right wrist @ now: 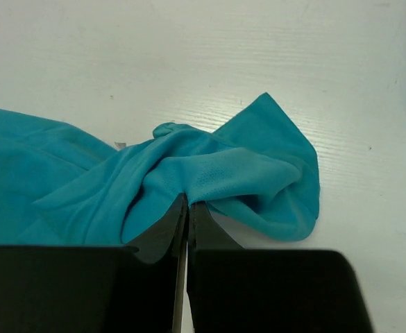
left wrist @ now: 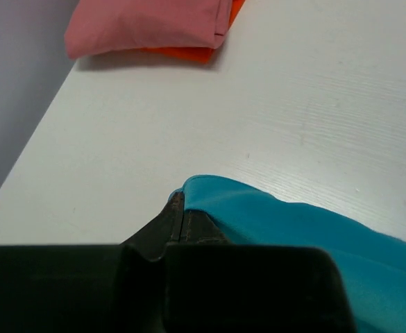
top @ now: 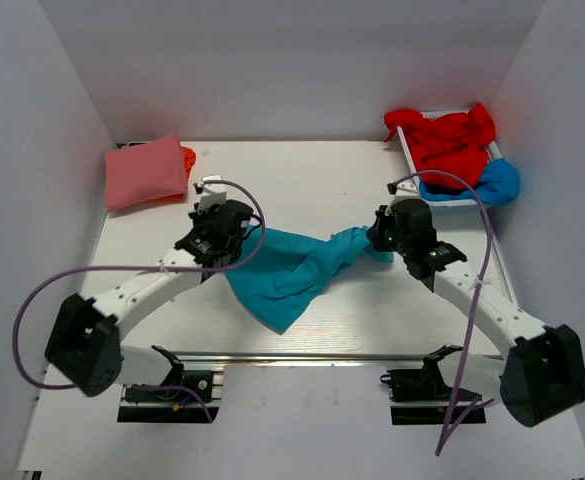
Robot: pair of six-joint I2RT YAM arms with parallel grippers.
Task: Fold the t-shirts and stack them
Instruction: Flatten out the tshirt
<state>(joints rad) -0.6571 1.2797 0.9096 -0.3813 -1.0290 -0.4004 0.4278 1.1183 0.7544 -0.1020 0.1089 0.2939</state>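
pincers (left wrist: 182,211) (right wrist: 187,208) apparently tight on teal t-shirt (top: 292,275)

A white table (top: 312,180) with a faint wood grain fills the view. A white tray (top: 408,150) sits at its two o'clock corner. Plain pale walls (top: 292,70) close it in at nine, twelve and three o'clock; a metal rail (top: 302,356) runs along six o'clock

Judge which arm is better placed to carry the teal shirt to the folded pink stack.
Left, probably. The left hand is shut on the teal shirt and sits nearest the pink shirt; the right hand grips the far end.
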